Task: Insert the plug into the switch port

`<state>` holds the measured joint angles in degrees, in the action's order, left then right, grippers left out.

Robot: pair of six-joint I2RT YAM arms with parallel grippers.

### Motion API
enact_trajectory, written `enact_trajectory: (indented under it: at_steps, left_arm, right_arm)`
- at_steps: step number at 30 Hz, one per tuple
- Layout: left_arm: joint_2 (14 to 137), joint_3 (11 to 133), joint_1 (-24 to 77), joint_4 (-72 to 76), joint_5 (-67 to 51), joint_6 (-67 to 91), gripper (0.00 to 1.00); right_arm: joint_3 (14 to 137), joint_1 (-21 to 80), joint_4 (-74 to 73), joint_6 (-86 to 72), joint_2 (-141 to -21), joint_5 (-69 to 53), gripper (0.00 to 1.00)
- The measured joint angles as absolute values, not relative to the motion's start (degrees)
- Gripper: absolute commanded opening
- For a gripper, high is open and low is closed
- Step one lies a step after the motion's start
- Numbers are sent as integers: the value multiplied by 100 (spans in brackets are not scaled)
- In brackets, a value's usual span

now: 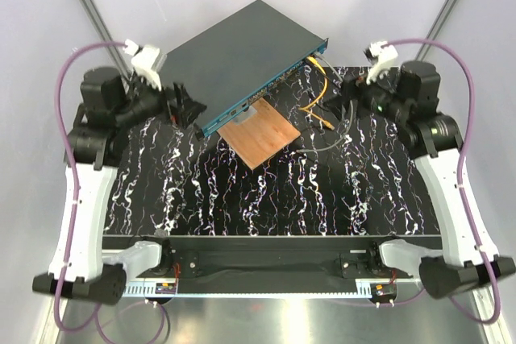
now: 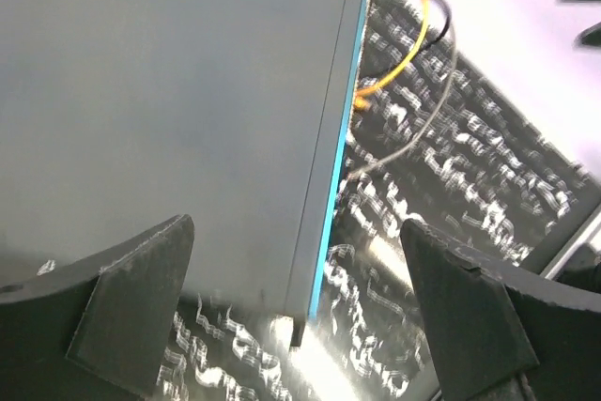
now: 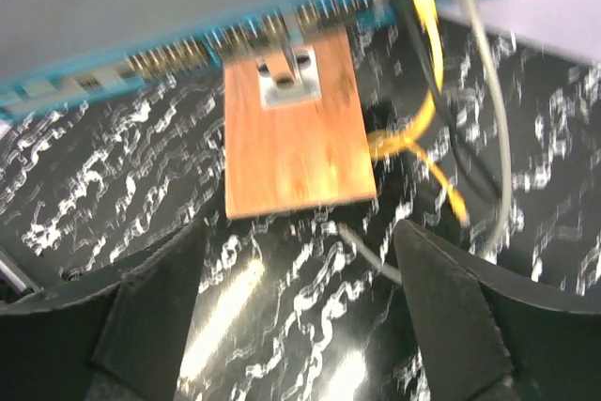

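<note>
The switch (image 1: 242,50), a flat dark grey-teal box, lies at an angle at the back of the table, its blue socket face (image 1: 266,86) turned to the front right. Yellow (image 1: 318,90) and grey (image 1: 339,130) cables run from its right end; the yellow one ends loose (image 3: 458,206) and the grey one has a free tip (image 3: 349,232) on the mat. My left gripper (image 1: 184,104) is open and empty in the air well above the switch's near left corner (image 2: 305,307). My right gripper (image 1: 349,98) is open and empty above the mat, short of the grey tip.
A brown square board (image 1: 260,133) with a small metal block (image 3: 289,77) lies against the blue face. The black marbled mat (image 1: 266,199) covers the table. A black cable (image 3: 427,53) runs beside the yellow one.
</note>
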<state>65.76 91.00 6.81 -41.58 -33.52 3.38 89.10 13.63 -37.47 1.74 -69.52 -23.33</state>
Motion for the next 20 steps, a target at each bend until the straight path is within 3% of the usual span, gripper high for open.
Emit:
enact_trajectory:
  at_steps: [12,20]
  left_arm:
    - [4322,6895,672,-5089,-1831,-480,99]
    - [3951,6595,576,-5240,-1402,-622,99]
  right_arm:
    - [6539,202,-4029,-364,-5264,-2921,100]
    - [6193,-45,-4032,-563,-4772,-3321,100]
